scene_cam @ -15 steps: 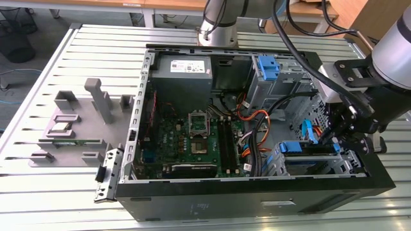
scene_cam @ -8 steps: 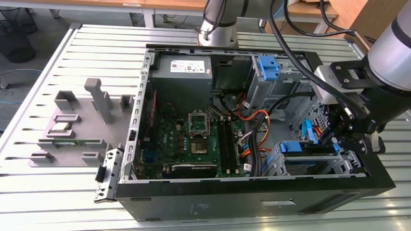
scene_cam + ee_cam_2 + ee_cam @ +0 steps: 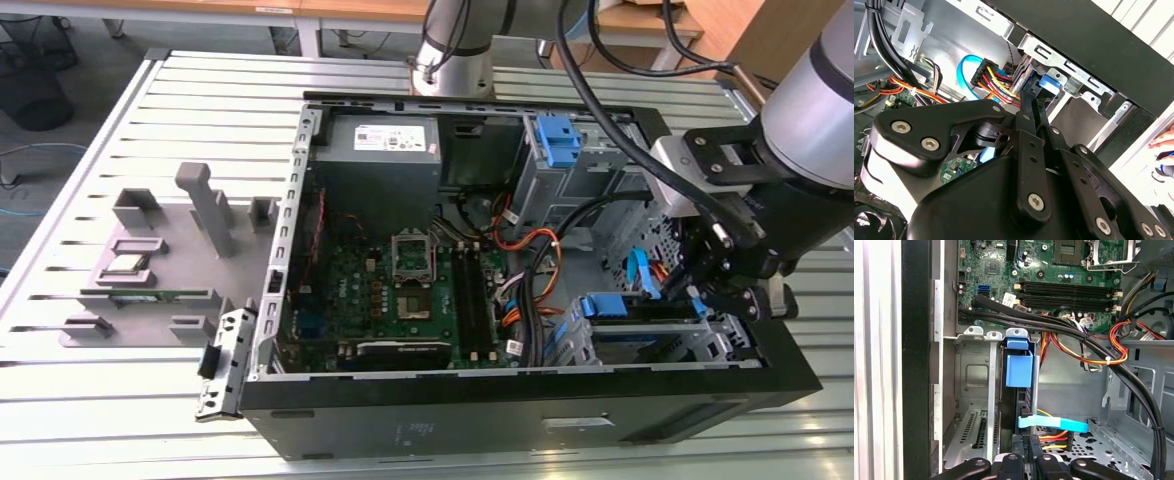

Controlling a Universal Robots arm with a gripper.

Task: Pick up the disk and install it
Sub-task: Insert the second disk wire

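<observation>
Gripper [image 3: 1026, 460] sits near the case's open rim, at the top of the drive bay on the exterior view's right. Fingers [image 3: 1029, 107] look nearly closed, tips by the blue bracket tab [image 3: 1049, 85] and the connector w/ red-yellow wires [image 3: 996, 80]; can't tell if they clamp anything. Disk [image 3: 1019, 371] stands on edge in the bay slot, blue bracket facing out, a blue SATA cable [image 3: 1054, 424] just beside it. Farther in: black cable bundle [image 3: 1064, 327], then motherboard [image 3: 1054, 270].
</observation>
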